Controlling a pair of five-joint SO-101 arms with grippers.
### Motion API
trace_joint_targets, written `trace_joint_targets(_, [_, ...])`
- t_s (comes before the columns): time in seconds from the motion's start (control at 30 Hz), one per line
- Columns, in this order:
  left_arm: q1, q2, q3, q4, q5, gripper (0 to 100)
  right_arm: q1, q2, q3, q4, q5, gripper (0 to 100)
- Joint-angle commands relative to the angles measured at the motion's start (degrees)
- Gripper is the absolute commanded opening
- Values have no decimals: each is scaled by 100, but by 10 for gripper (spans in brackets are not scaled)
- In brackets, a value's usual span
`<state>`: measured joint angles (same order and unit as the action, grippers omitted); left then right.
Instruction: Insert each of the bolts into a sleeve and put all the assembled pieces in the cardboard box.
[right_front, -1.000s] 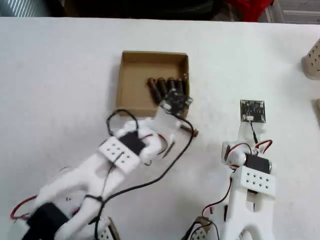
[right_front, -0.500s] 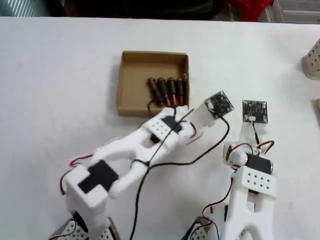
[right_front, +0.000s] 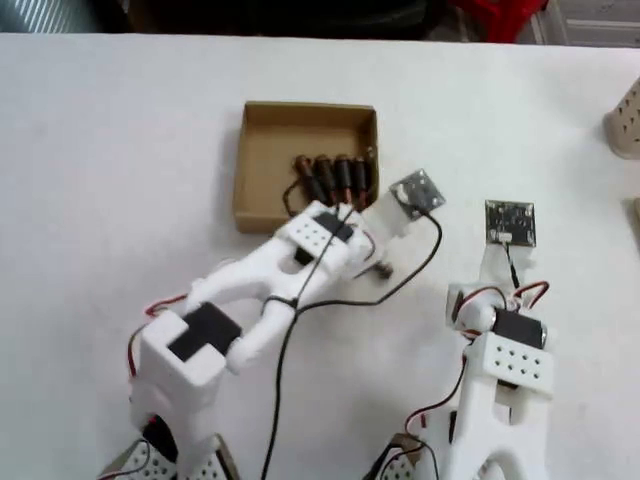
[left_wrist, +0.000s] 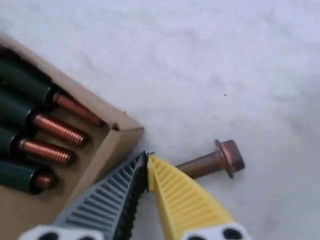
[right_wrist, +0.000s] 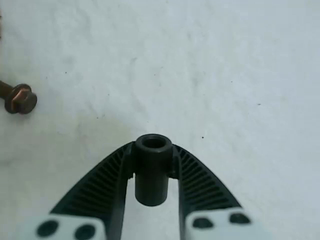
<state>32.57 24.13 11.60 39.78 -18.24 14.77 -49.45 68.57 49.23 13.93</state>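
Observation:
The cardboard box (right_front: 262, 165) holds several assembled pieces (right_front: 335, 178), dark sleeves with copper threads (left_wrist: 55, 127) sticking out. A loose copper bolt (right_front: 381, 268) lies on the white table just off the box's near right corner. In the left wrist view my left gripper (left_wrist: 146, 159) is shut and empty, its tips by the box corner (left_wrist: 125, 134); the bolt (left_wrist: 215, 161) lies next to the yellow finger (left_wrist: 180, 195). My right gripper (right_wrist: 153, 150) is shut on a black sleeve (right_wrist: 151, 172), held upright with its hole showing. The same bolt (right_wrist: 18, 99) lies far off to its side.
The left arm (right_front: 290, 265) stretches from the near left toward the box. The right arm (right_front: 500, 360) stands at the near right, its camera board (right_front: 508, 222) over the gripper. A pale object (right_front: 625, 122) sits at the right edge.
The left arm swung right past the box and its wrist then came back toward the box's corner. The bolt stayed on the table. The right arm kept still.

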Motion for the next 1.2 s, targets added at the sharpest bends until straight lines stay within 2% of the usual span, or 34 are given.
trace_joint_targets(0.0, [-145,-321,-167,949,-9,21,22,-66,0,-84,-9,17])
trace_joint_targets(0.17, [-145,-347,-167,1257,-9,20,22,-66,9,-84,-9,17])
trace_joint_targets(0.47, [-391,-391,-229,1081,-211,24,22,-66,9,-84,-9,17])
trace_joint_targets(0.6, [-567,-1200,18,1301,-255,24,22,-75,18,-84,-9,17])
trace_joint_targets(0.73, [-541,-2607,1099,1152,35,26,22,-75,18,-84,-9,17])
trace_joint_targets(0.87, [-611,-3670,2259,888,229,117,22,-75,18,-84,-9,17])
trace_joint_targets(1.0, [-919,-3653,2629,466,193,203,-101,-66,18,-84,-9,17])
trace_joint_targets(1.17, [-945,-3011,2532,53,-1284,203,-92,-66,18,-84,-9,17])
